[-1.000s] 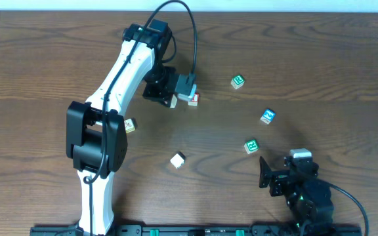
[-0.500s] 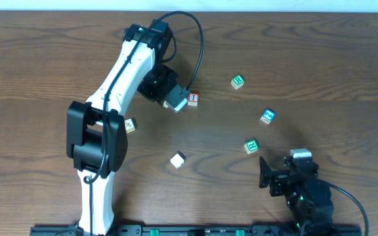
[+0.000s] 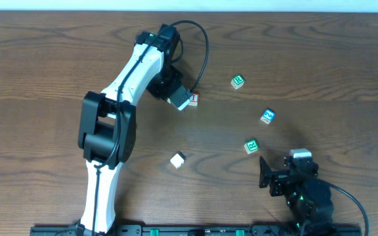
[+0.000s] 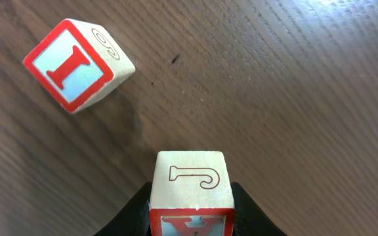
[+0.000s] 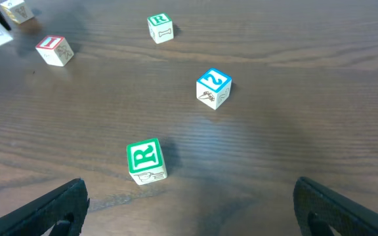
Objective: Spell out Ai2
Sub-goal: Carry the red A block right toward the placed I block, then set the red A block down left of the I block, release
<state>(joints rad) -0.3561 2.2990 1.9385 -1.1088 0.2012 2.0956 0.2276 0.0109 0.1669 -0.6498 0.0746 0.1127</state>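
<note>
(1) left gripper [image 4: 190, 208]: clamped on the A cube [image 4: 190, 183], one black finger at each side. The cube's top face shows an outlined J. The red-framed face below it is cut off by the picture's edge, so its letter reads only in part. Whether this cube touches the table [image 3: 320, 52] cannot be told. (2) I cube [image 4: 77, 62]: on the wood just beside the held cube, on the right arm's side, apart from it and turned askew, red I facing up. (3) 2 cube [image 3: 268, 116]: well apart from those two, on the right half, blue 2 up. It lies between the second green cube [image 3: 238, 81] farther back and the green R cube [image 3: 251, 145] nearer the robot. (4) white cube [image 3: 178, 160]: alone, near the middle front. (5) right gripper [image 5: 189, 206]: raised above the front right corner, jaws spread wide with nothing between them, the green R cube nearest ahead of it.
</note>
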